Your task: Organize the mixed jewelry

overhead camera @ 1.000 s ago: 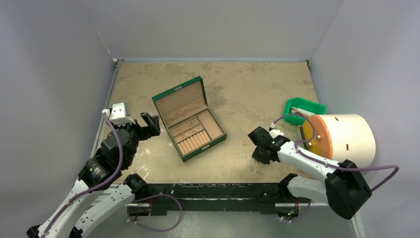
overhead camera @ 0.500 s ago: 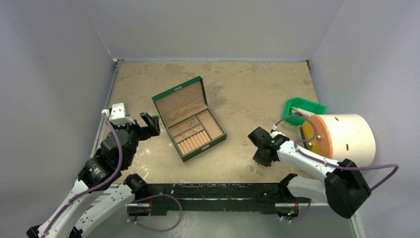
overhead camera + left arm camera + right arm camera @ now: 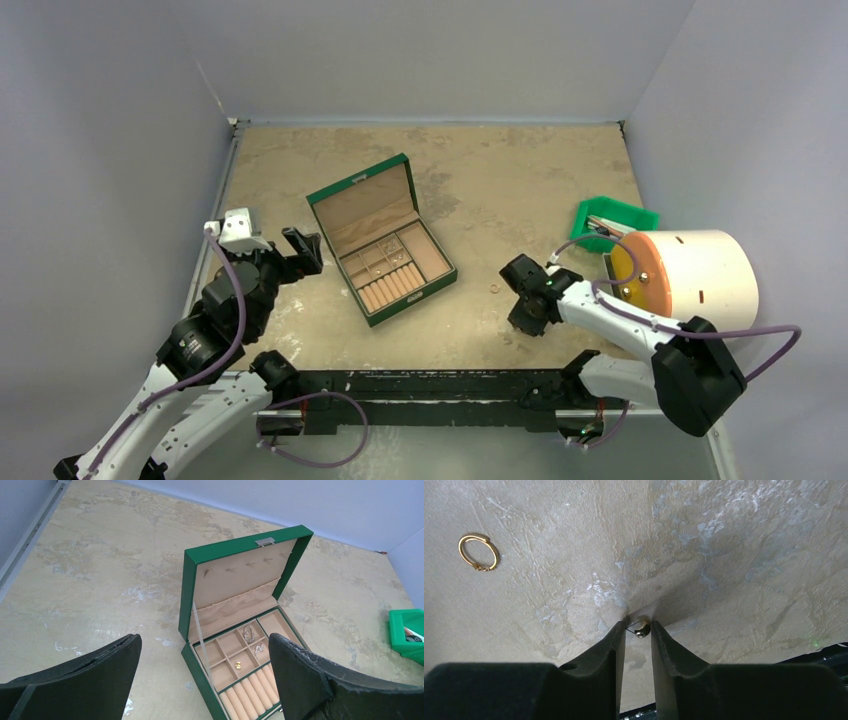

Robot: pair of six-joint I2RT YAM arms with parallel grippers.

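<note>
tiny silver stud [image 3: 642, 630] on counter [image 3: 724, 555] sits btwn right claw [image 3: 638, 624] tips, narrow gap, can't tell if clamped; gold hoop [image 3: 478, 552] lies at its 10 o'clock, more pcs [image 3: 248, 634] in green box [image 3: 190, 580] compartments out at 9 o'clock, w/ left claw [image 3: 202, 645] wide apart, empty.

Bench [image 3: 500, 180] is showing a rough, matt, mottled tan surface; green box [image 3: 186, 595] is looking matt outside, with soft tan cloth-like lining. Gold ring [image 3: 478, 552] and tiny stud [image 3: 642, 629] are glinting like polished metal. Fingers [image 3: 599, 670] of the right pincer [image 3: 639, 624] are looking matt black and grainy, and the green bin [image 3: 630, 210] like smooth plastic.
</note>
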